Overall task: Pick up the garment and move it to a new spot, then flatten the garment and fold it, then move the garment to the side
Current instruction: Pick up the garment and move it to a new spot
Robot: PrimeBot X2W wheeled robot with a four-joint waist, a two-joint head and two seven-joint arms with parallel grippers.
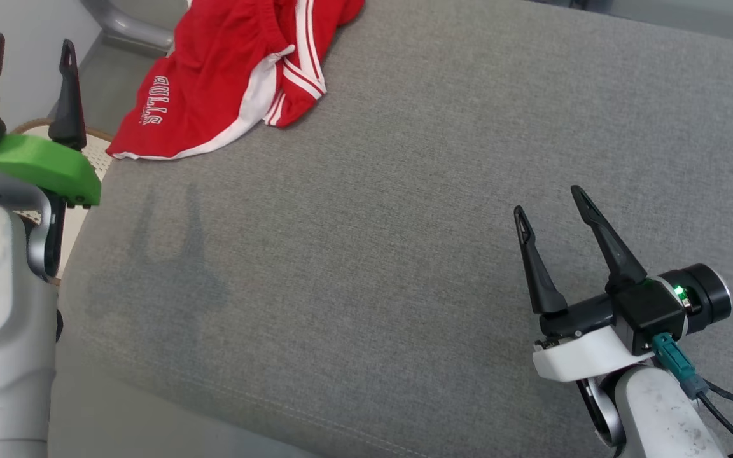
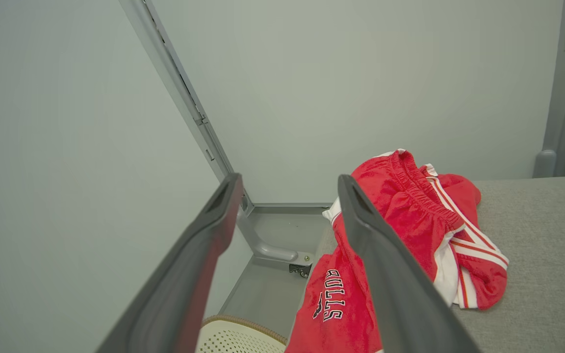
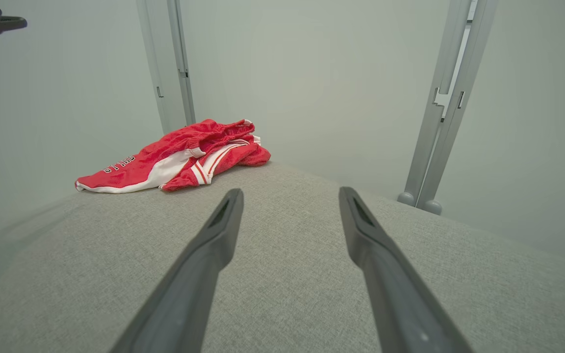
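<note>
A cream perforated basket [image 1: 99, 159] sits off the left edge of the grey surface [image 1: 373, 222], below the left gripper [image 1: 31, 44]. A grey post foot [image 1: 128, 28] stands on the floor beyond it. The garment [image 1: 233, 76], crumpled red shorts with white trim, lies at the far left corner, its hem at the edge. Open fabric stretches between it and the right gripper [image 1: 548, 202]. Both grippers hover with fingers spread wide, holding nothing. One leg reads "BULLS" in white letters.
</note>
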